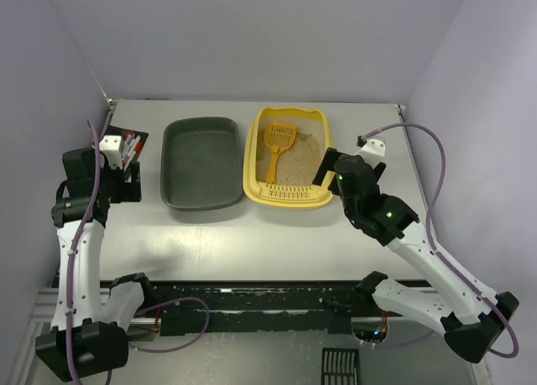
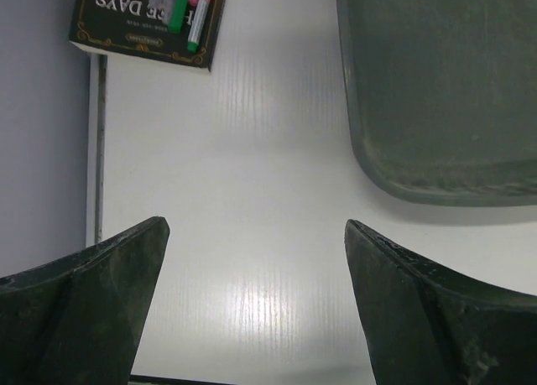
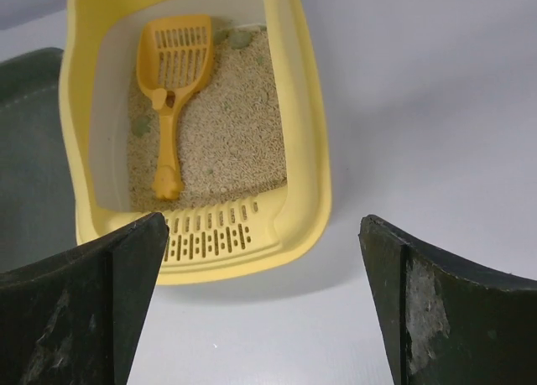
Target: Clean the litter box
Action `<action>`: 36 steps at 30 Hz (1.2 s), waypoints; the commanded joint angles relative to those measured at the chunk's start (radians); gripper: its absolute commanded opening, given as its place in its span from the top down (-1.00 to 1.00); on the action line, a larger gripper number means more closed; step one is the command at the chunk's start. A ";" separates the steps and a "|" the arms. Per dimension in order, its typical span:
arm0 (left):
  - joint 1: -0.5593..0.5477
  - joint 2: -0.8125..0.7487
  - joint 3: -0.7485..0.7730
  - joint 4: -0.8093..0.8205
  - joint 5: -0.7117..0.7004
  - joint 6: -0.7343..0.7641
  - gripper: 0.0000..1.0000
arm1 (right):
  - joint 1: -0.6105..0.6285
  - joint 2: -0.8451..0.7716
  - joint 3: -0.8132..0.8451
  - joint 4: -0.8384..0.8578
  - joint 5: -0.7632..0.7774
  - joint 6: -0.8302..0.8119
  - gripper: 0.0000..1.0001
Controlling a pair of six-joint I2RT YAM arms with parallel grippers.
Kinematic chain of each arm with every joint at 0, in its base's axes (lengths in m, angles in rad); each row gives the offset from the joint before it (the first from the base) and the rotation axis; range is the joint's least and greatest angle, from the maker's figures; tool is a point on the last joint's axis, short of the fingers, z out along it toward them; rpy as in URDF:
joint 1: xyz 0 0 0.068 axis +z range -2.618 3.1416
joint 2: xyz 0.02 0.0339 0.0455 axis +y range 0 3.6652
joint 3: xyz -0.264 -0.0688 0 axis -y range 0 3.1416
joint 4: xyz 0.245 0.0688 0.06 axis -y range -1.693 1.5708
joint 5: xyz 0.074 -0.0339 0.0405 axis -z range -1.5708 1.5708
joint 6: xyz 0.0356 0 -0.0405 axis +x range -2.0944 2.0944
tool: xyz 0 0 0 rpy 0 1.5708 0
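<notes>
The yellow litter box (image 1: pixel 251 160) stands at the table's middle right, its slotted ledge toward me, with beige litter inside. An orange-yellow slotted scoop (image 1: pixel 277 148) lies in the litter, handle toward the ledge. In the right wrist view the box rim (image 3: pixel 307 125), the scoop (image 3: pixel 173 70) and a few greenish clumps (image 3: pixel 242 39) show. My right gripper (image 1: pixel 327 170) is open and empty, just right of the box's near corner, above the table (image 3: pixel 264 221). My left gripper (image 1: pixel 126 180) is open and empty at the far left (image 2: pixel 256 226).
A dark grey-green tray (image 1: pixel 200 163) sits left of the litter box and also shows in the left wrist view (image 2: pixel 445 83). A dark book with markers on it (image 1: pixel 128 145) lies at the far left by the wall. A black slotted piece (image 1: pixel 340 365) lies below the table's front edge.
</notes>
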 commanded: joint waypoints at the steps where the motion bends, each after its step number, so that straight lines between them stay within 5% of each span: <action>1: 0.011 0.040 0.098 -0.026 -0.038 -0.041 -0.97 | 0.001 -0.058 0.011 0.031 0.035 -0.028 -1.00; 4: 0.011 0.061 0.104 -0.028 -0.088 -0.092 -0.97 | 0.001 -0.100 -0.046 0.121 -0.008 -0.138 -1.00; 8: 0.012 0.076 0.079 0.000 -0.117 -0.099 -0.97 | 0.002 -0.111 -0.105 0.205 -0.164 -0.240 -0.63; 11: 0.012 0.087 0.077 0.003 -0.140 -0.095 -0.97 | 0.000 -0.025 -0.076 0.190 -0.170 -0.208 -0.89; 15: 0.012 0.101 0.068 0.006 -0.123 -0.087 -0.97 | 0.002 0.144 -0.028 0.204 -0.155 -0.115 -0.89; 21: 0.012 0.088 0.063 0.010 -0.147 -0.084 -0.98 | 0.001 0.453 0.168 0.207 -0.218 -0.069 -0.30; 28: 0.012 0.081 0.056 0.016 -0.152 -0.080 -0.98 | -0.013 0.699 0.279 0.285 -0.218 -0.073 -0.27; 36: 0.012 0.075 0.054 0.016 -0.142 -0.074 -0.98 | -0.070 0.869 0.333 0.330 -0.296 -0.020 0.11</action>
